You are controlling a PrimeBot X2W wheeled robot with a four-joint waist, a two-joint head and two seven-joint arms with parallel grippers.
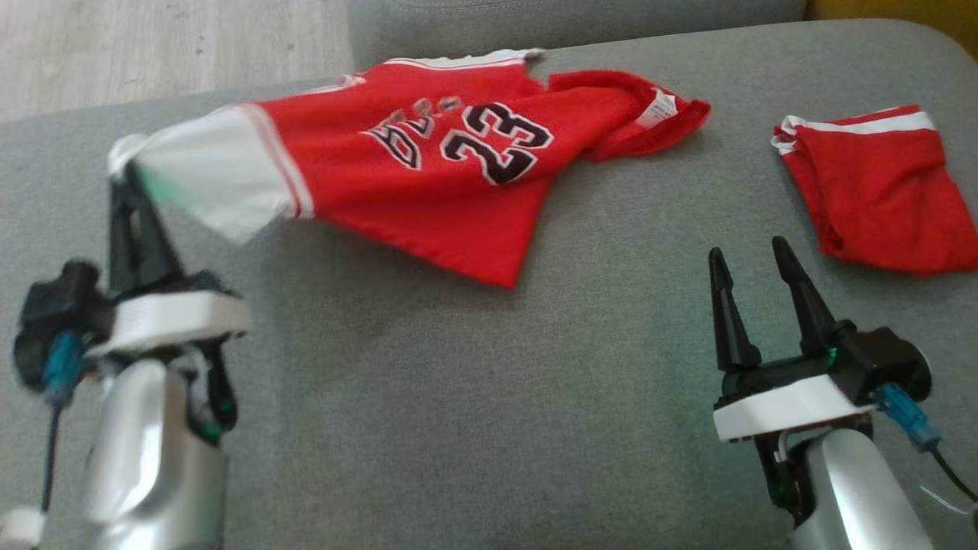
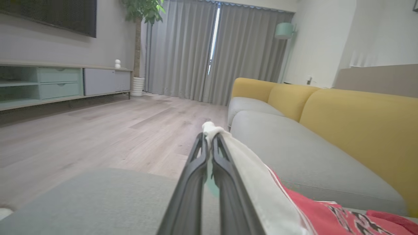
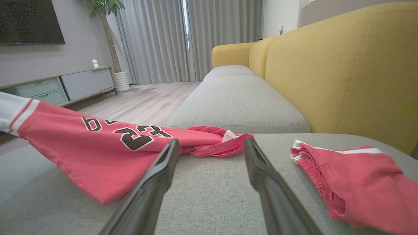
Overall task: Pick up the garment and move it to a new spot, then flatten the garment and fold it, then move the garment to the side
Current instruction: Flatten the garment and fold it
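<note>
The cushion [image 1: 428,397] bears the jersey [image 1: 428,191] on its far half, white sleeve [image 1: 214,183] lifted clear, likely for dragging elsewhere. Shorts [image 1: 879,191] sit at the cushion's right edge. Left gripper [image 1: 124,164] pinches that sleeve tight; right gripper [image 1: 747,248] hovers over the cushion's near right, spread, empty.

Silver forearm [image 1: 852,493], white collar [image 1: 787,414], black 2-fingered right end effector [image 1: 747,248] — blue cable plug [image 1: 904,416]

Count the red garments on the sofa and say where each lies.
2. The jersey numbered 23 lies left of centre, its white end pinched in the left gripper. The folded shorts lie at the right, apart from it. None looks hidden.
</note>
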